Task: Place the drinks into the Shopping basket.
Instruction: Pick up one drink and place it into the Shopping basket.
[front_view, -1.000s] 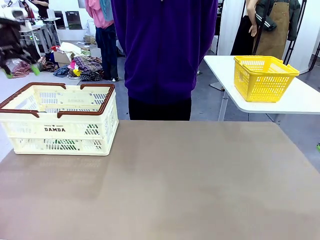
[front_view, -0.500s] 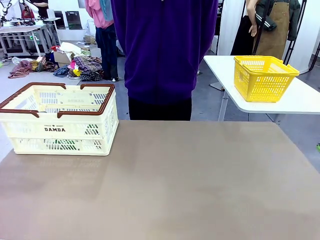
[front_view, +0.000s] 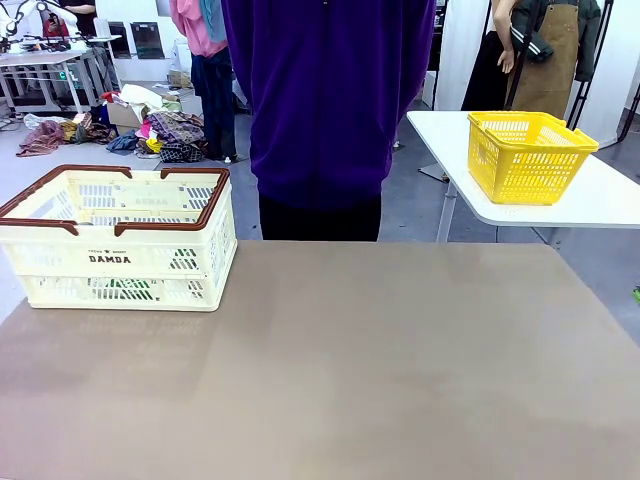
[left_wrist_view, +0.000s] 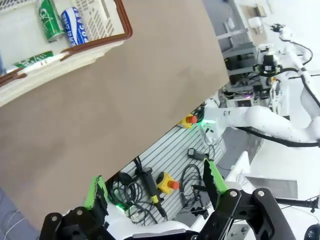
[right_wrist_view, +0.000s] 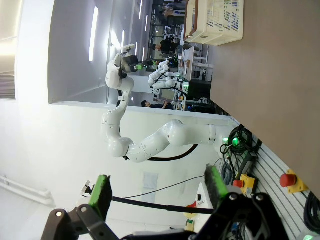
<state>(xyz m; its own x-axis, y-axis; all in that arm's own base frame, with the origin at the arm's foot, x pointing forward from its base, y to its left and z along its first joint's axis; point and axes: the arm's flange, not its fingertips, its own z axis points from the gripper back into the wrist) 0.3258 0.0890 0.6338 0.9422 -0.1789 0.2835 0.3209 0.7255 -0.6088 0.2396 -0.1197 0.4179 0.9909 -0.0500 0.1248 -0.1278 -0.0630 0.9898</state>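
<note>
The Shopping basket (front_view: 118, 235), cream with a brown rim and "DAMDA" on its side, stands at the table's far left. Something green (front_view: 120, 290) shows through its lower slats. From above, in the left wrist view, the basket (left_wrist_view: 90, 45) holds at least four drinks: a green can (left_wrist_view: 49, 20), a blue can (left_wrist_view: 75, 26) beside it, another green can (left_wrist_view: 34, 59) lying near the wall, and another blue one at the picture's left edge. My left gripper (left_wrist_view: 152, 182) hangs open and empty, high off the table's near edge. My right gripper (right_wrist_view: 158, 189) is open and empty too, well away from the basket (right_wrist_view: 215, 20).
A person in a purple top (front_view: 330, 100) stands at the far side of the brown table (front_view: 350, 360). A yellow basket (front_view: 528, 152) sits on a separate white table at the right. Cables and emergency-stop buttons (left_wrist_view: 167, 184) lie below the near edge.
One second ago my left gripper showed at the top left of the front view above the basket; it has since drawn back out of that view. Nothing else moved.
</note>
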